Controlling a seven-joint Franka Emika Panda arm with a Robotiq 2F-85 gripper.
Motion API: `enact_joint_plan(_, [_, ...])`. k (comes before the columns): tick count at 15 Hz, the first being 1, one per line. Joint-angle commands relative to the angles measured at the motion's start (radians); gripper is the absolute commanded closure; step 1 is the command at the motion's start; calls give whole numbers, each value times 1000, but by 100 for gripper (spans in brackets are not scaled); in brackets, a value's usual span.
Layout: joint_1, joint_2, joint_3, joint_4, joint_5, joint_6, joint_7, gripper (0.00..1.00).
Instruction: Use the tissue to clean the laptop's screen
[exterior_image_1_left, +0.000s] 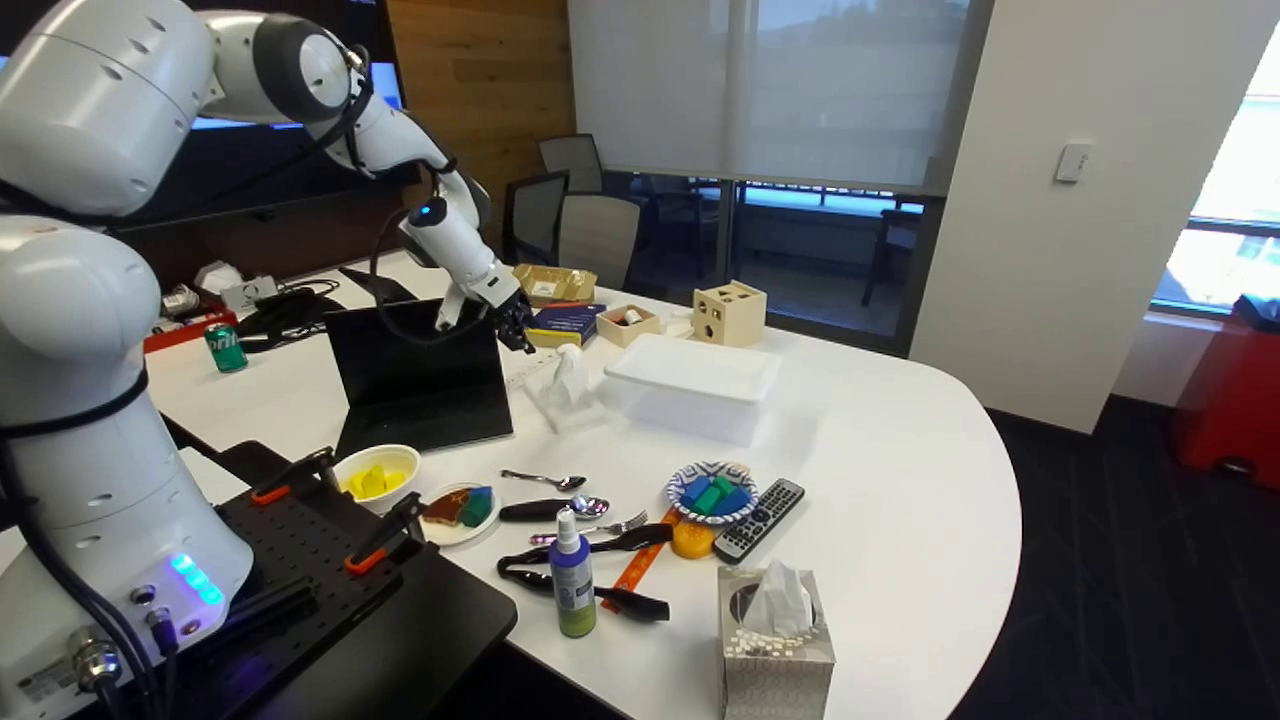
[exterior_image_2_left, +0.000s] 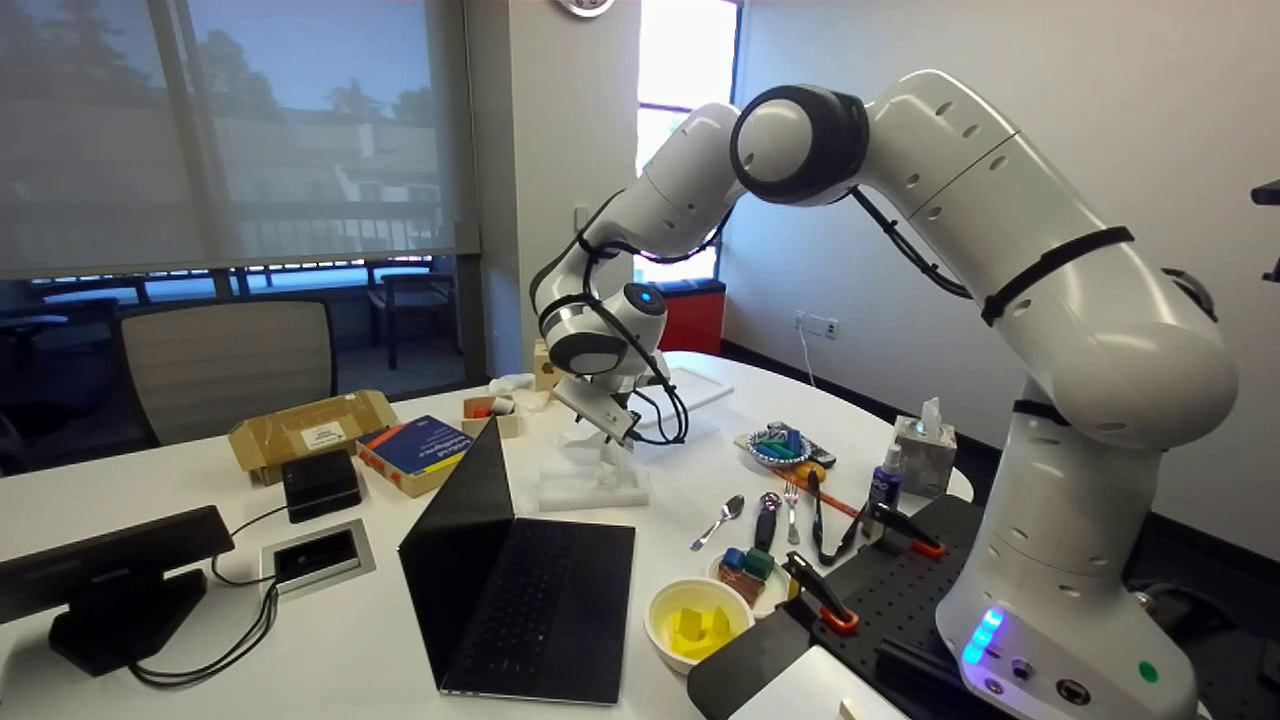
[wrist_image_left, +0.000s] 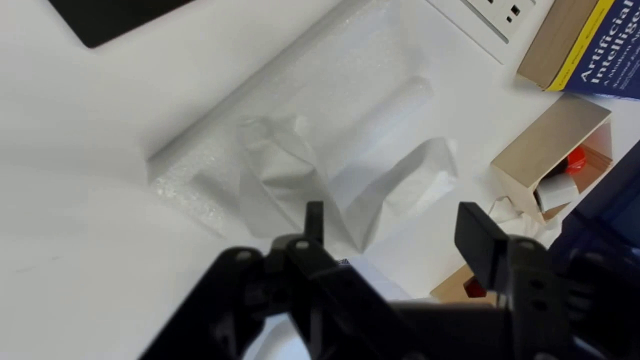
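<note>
Wrist view: hand (wrist_image_left: 395, 225) released, fingers (wrist_image_left: 477, 242) well apart! | and there's the tissue (wrist_image_left: 287, 170), crumpled on translucent wrapping (wrist_image_left: 190, 185) at ten o'clock | laptop (wrist_image_left: 115, 20) corner farther out, same line | Artificial Intelligence book (wrist_image_left: 610, 55) at two o'clock | in an exterior view, laptop open on the tabletop (exterior_image_1_left: 900, 480), dark screen (exterior_image_1_left: 430, 370) at nine from the hand
</note>
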Motion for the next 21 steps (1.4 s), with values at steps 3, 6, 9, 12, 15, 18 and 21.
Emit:
enact_joint_plan(3, [188,-125,-158,-131,192,-10,-23,0])
enact_joint_plan(6, [274,-163,-175,-151,179,-14,-87,0])
enact_joint_plan(9, [315,-201,-131,-147,160,-15,-193,0])
enact_joint_plan(12, [329,-239,-88,-144,172,-15,-305,0])
enact_joint_plan(15, [320,-263,-41,-131,190,-16,-419,0])
enact_joint_plan(18, [236,-244,87,-85,195,-19,-558,0])
enact_joint_plan(21, [137,-198,235,-41,196,-23,-710,0])
